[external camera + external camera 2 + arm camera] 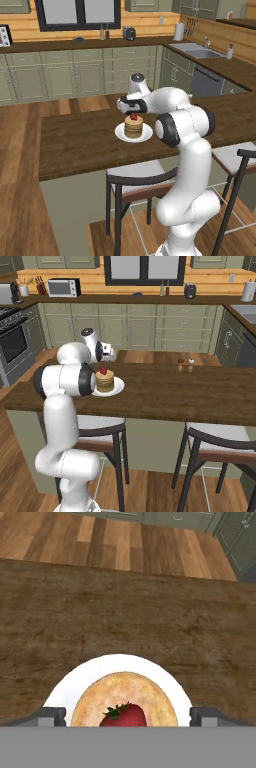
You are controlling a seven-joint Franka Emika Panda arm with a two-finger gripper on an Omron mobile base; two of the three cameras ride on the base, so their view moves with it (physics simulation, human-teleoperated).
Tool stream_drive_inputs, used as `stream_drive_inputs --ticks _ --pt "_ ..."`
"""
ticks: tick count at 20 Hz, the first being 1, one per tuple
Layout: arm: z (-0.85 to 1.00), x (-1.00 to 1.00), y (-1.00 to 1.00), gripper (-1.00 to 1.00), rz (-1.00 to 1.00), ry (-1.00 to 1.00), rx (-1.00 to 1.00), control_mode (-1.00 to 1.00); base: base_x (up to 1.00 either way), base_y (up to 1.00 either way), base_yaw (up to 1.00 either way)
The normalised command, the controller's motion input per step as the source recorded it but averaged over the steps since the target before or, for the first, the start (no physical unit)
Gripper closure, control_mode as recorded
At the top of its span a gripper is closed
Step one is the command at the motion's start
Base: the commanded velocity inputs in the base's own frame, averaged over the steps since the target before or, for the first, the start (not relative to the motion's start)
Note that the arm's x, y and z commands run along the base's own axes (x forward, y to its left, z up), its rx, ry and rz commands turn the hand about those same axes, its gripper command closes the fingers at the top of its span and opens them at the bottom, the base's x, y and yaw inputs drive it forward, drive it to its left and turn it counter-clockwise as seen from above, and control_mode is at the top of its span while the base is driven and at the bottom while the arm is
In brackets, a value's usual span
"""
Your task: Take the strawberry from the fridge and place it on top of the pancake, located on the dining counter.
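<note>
Strawberry (125, 716) atop pancake (124, 699), tool (127, 716) spread wide, apparently clear.

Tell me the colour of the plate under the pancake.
White. The plate shows best in the hand view, ringing the pancake.

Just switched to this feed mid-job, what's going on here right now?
The arm's gripper hangs just above the pancake on its white plate on the dining counter. The strawberry sits on top of the stack, and the jaws stand wide open on either side of it, so the berry looks released. Two small shakers stand further along the counter.
</note>
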Motion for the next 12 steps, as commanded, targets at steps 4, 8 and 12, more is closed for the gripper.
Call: stream_drive_inputs --ticks 4,8,12 --pt "0.66 -0.93 0.11 -1.0 0.0 0.0 0.0 -1.0 0.0 0.0 0.0" --pt "0.47 -1.0 0.28 -1.0 0.0 0.0 0.0 -1.0 0.0 0.0 0.0" --pt "0.58 -1.0 0.22 -1.0 0.0 0.0 0.0 -1.0 0.0 0.0 0.0"
